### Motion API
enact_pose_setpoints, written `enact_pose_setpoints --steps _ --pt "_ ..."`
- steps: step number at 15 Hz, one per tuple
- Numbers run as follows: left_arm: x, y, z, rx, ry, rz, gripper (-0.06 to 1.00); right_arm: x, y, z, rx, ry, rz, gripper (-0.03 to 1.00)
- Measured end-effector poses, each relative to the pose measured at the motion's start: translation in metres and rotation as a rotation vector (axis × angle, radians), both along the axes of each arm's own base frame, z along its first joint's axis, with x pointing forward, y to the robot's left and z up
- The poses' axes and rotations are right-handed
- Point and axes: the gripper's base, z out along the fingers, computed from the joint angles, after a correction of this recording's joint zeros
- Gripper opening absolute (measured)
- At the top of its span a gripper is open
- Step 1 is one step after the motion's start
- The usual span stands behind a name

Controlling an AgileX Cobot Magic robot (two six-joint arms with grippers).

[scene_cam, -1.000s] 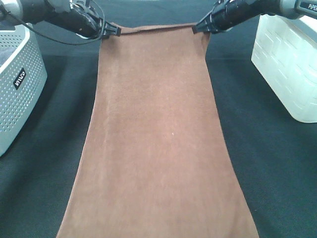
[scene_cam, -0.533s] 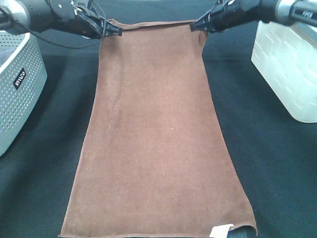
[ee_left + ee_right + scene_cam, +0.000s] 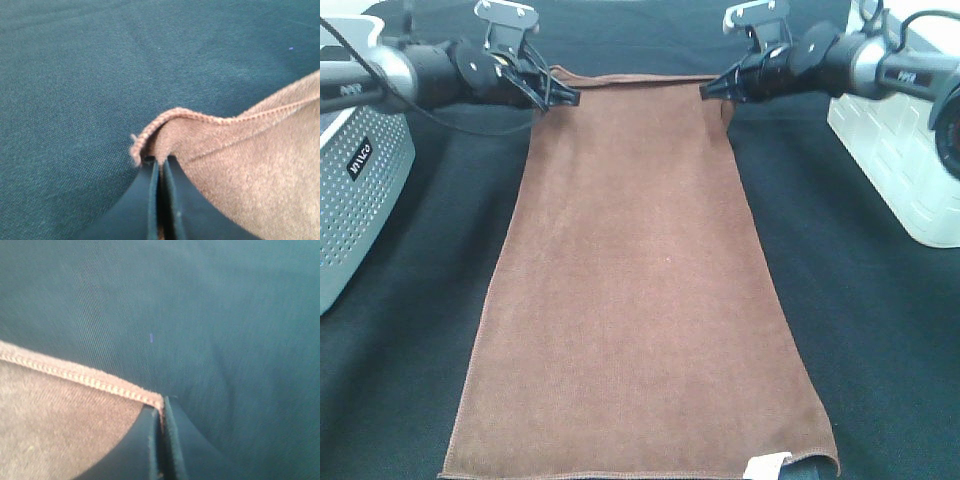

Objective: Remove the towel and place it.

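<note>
Brown towel (image 3: 640,300) is being held taut | left hand (image 3: 563,93), right hand (image 3: 708,90) clamped on corners | thin hem pinch being risked: slipping likely.

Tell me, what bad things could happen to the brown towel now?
The towel might slip free, because the left gripper and right gripper pinch only its very corners. Its near edge with the white tag seems to lie on the black cloth, so it could drag and bunch up.

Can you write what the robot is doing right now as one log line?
left tool: shut on towel corner | right tool: shut on other corner | towel: spread on black table
</note>
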Motion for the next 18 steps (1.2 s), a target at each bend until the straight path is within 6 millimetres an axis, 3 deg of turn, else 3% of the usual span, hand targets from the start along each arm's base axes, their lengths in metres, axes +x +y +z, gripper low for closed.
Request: enact_pose_setpoints --steps 5,9,11,13,16,18 --pt "0.002 -0.001 -0.025 0.009 -0.022 0.020 0.00 0.008 0.002 -0.017 0.042 -0.003 -0.016 0.00" --pt "0.003 -0.002 -0.032 0.013 -0.055 0.033 0.01 0.008 0.003 -0.033 0.060 0.018 -0.025 0.02" --pt "0.003 -0.001 -0.031 0.012 -0.074 0.040 0.02 0.009 0.003 -0.031 0.078 0.013 -0.035 0.09" --pt "0.004 0.000 -0.030 0.010 -0.092 0.048 0.07 0.010 0.001 -0.030 0.084 0.004 -0.044 0.28" --pt "0.005 0.002 -0.038 -0.003 -0.115 0.072 0.36 0.011 0.000 -0.033 0.106 -0.002 -0.067 0.52" --pt "0.004 0.004 -0.051 -0.041 -0.088 0.097 0.60 0.008 0.001 -0.049 0.116 0.048 -0.059 0.60"
